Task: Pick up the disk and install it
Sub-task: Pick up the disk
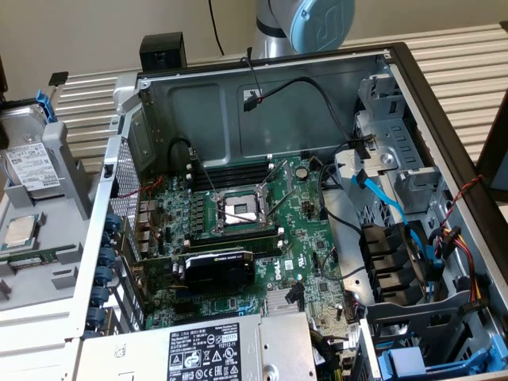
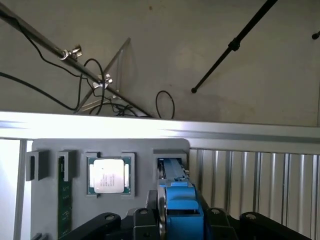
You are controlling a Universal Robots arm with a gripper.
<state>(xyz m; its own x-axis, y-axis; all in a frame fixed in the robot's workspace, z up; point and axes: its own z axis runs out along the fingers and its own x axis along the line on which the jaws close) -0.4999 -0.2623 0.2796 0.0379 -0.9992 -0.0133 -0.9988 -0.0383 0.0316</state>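
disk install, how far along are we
Done: nothing yet. The disk stands in the grey holder beside the open computer case, next to the chip. In hand: in the wrist view the gripper straddles the disk's blue frame, though a firm grip isn't clear. Left: the disk is not yet lifted out or fitted in the case.

The disk (image 1: pixel 26 163), a silver-grey hard drive bearing a white printed label and clipped in a blue plastic frame (image 2: pixel 181 210), is standing on edge, leaning slightly, in a slot of the grey holder (image 1: pixel 71 230) at the exterior view's left, beside the open computer case (image 1: pixel 238 99).
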